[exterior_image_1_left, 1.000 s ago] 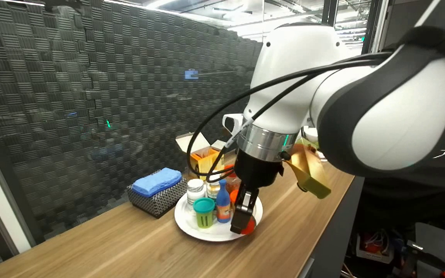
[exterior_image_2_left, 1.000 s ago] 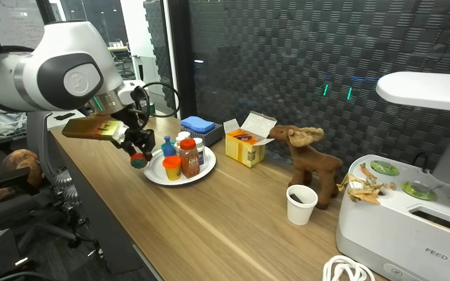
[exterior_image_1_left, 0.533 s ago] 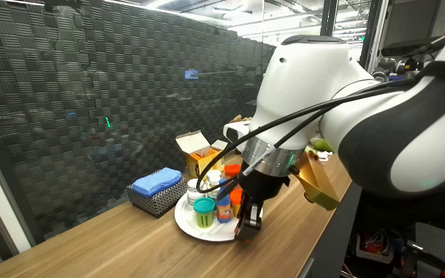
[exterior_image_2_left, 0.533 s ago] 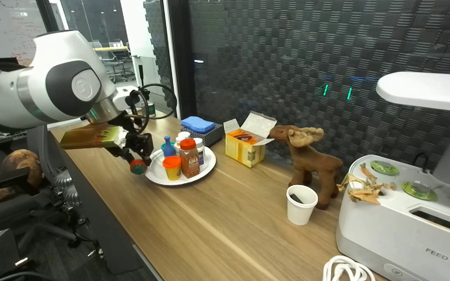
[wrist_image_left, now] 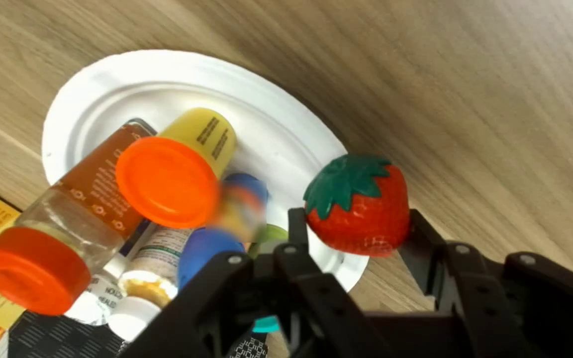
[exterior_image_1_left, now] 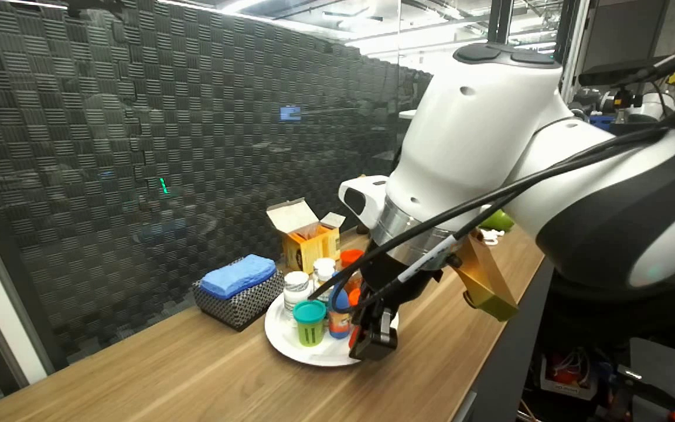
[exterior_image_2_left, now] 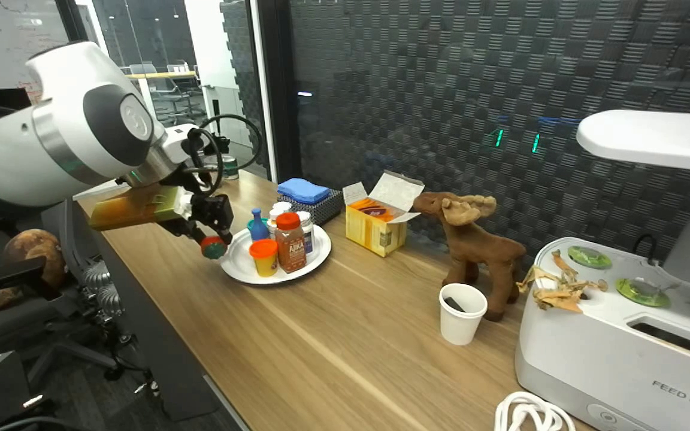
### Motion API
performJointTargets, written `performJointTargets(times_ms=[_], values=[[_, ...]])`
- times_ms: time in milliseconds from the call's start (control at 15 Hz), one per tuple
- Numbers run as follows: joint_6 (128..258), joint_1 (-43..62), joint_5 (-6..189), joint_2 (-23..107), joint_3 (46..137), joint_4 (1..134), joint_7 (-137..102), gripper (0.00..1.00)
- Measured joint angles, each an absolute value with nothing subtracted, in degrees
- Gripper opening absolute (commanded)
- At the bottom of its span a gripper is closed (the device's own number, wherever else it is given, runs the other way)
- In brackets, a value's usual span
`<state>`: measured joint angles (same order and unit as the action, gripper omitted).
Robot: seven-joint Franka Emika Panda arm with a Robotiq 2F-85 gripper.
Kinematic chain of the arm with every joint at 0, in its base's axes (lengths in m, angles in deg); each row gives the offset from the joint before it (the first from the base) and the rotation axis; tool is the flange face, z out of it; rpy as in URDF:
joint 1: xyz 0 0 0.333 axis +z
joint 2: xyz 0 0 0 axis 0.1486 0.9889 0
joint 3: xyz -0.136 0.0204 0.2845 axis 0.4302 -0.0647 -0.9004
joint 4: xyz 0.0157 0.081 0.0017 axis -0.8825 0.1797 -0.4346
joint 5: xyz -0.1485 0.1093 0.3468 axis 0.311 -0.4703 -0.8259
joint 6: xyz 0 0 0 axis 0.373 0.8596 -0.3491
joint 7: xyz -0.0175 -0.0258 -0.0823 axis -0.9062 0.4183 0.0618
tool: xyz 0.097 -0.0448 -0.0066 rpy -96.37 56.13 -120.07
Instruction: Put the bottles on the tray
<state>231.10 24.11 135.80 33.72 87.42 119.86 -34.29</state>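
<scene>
Ridged dark wall tiles cover the upper left of an exterior view, above a wood-grained counter. Right of centre in the wrist view, I record my gripper clamped on a glossy, rounded red strawberry with jagged green leaves; contact with the round white tray I cannot confirm. Lidded bottles, one slim-necked and blue, stand upright on that tray, left of centre in an exterior view.

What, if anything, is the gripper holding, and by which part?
A red strawberry-shaped object, pinched in the gripper by opposite sides of its red body.
</scene>
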Motion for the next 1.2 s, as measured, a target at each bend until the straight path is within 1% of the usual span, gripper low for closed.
performJointTargets(times_ms=[267, 600, 1200], values=[[232.1, 24.8, 144.4, 33.4, 88.6, 119.9, -39.0, 0.25], [232.1, 25.3, 145.2, 33.4, 88.6, 120.6, -40.6, 0.25], [232.1, 25.1, 149.9, 29.9, 92.5, 119.3, -49.5, 0.25]])
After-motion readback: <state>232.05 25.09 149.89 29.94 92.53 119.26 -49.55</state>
